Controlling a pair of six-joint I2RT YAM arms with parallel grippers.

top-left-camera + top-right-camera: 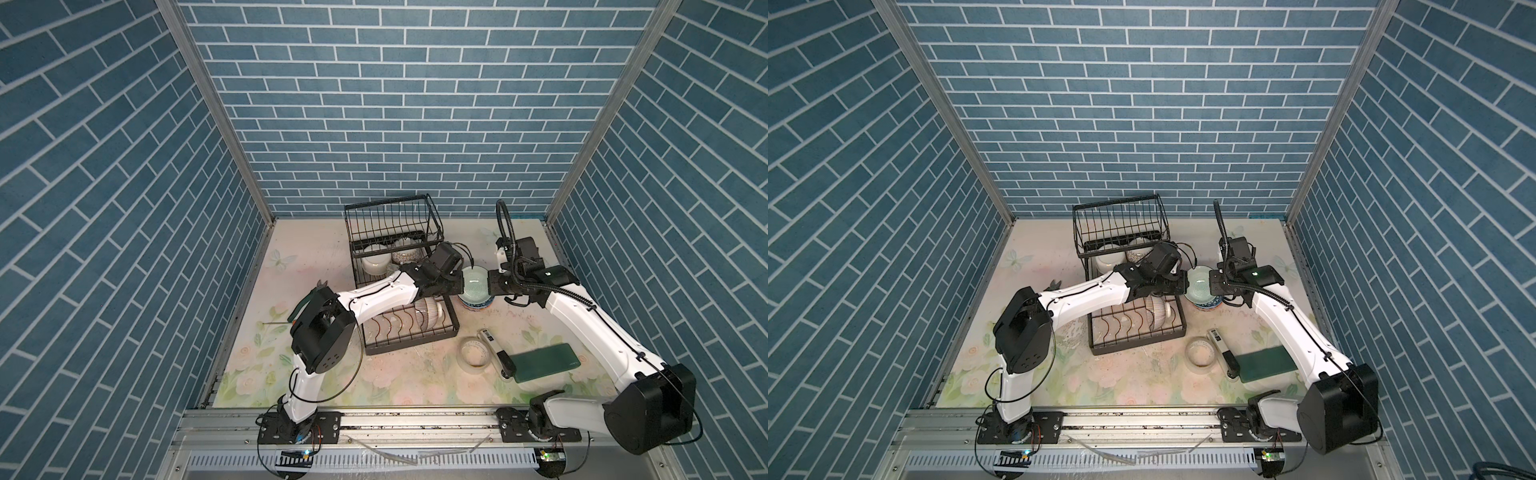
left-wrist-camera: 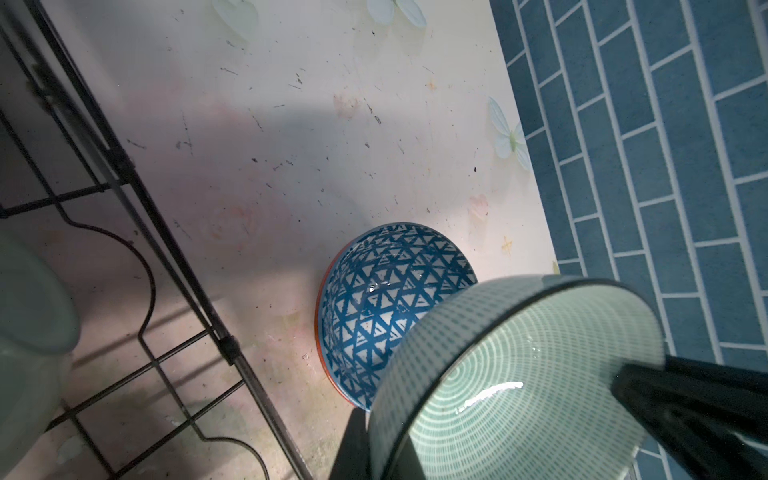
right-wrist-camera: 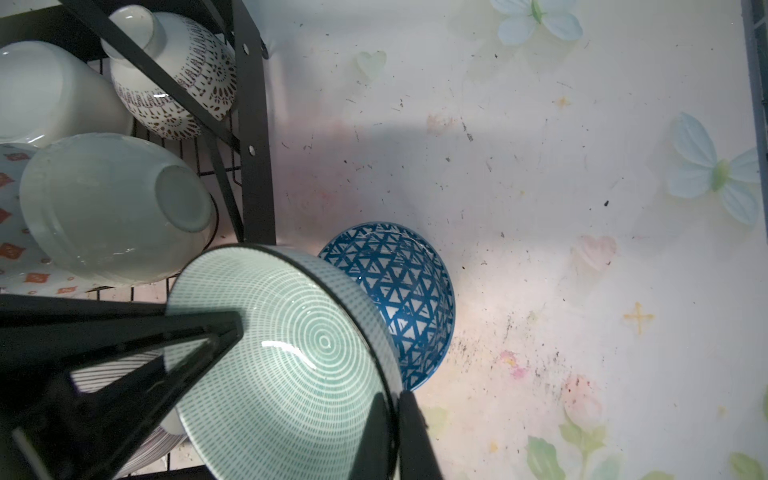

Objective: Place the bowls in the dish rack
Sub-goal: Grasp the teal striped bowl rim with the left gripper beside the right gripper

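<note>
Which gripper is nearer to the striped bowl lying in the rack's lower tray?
Left. The left gripper grips the pale green bowl close beside the striped bowl; the right gripper holds the green bowl's opposite rim, farther away.

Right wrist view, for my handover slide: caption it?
Left gripper and right gripper grip the rim of the green bowl over the blue lattice bowl, beside the dish rack.

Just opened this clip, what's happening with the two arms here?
The left pincer and right pincer are both shut on the rim of one green bowl, from opposite sides, holding it over a blue-patterned bowl on the table beside the dish rack. It looks like a handover. Other bowls already sit in the rack.
</note>
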